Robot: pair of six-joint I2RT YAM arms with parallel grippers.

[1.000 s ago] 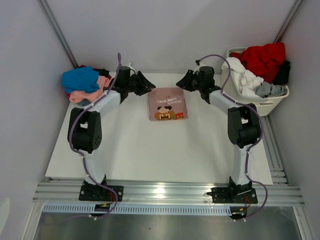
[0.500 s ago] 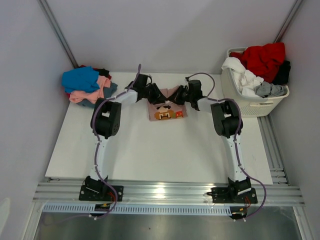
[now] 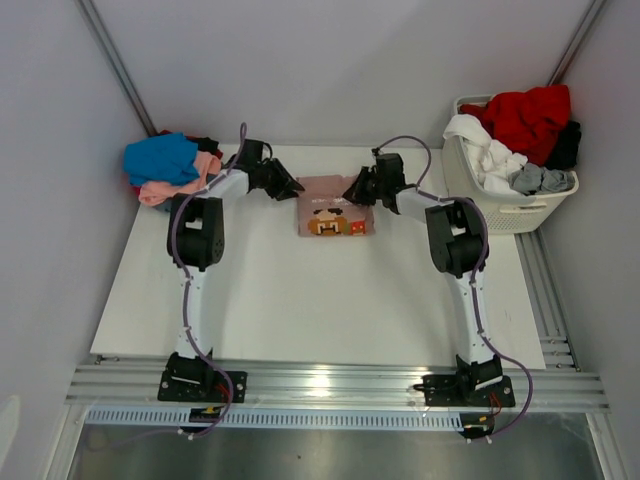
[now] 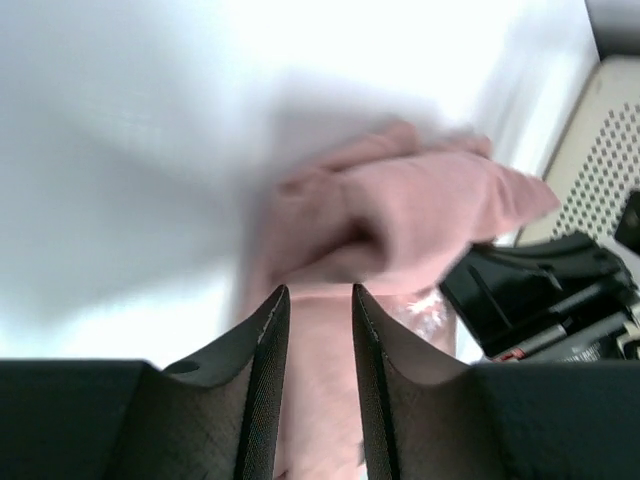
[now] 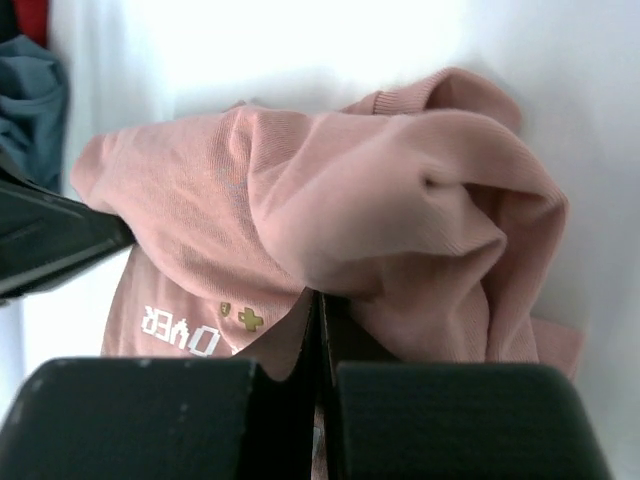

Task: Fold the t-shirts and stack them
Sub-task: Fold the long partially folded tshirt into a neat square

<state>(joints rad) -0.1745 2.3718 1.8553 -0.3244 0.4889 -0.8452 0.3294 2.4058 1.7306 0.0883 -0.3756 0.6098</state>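
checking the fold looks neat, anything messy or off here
Yes: the pink shirt is not flat; its far edge is bunched into a rumpled hump where the right tool pinches it.

- Left wrist view: the pink t-shirt (image 4: 400, 215) is smeared by blur, its print unreadable.
- Right wrist view: the right claw (image 5: 318, 297) covers the shirt's near part, cutting the white chest lettering short.
- Top view: the left claw (image 3: 292, 188) is too small to show whether it touches cloth.
- The pile of t-shirts (image 3: 170, 175) hides its lower layers; the basket (image 3: 520, 215) hides its deeper contents.
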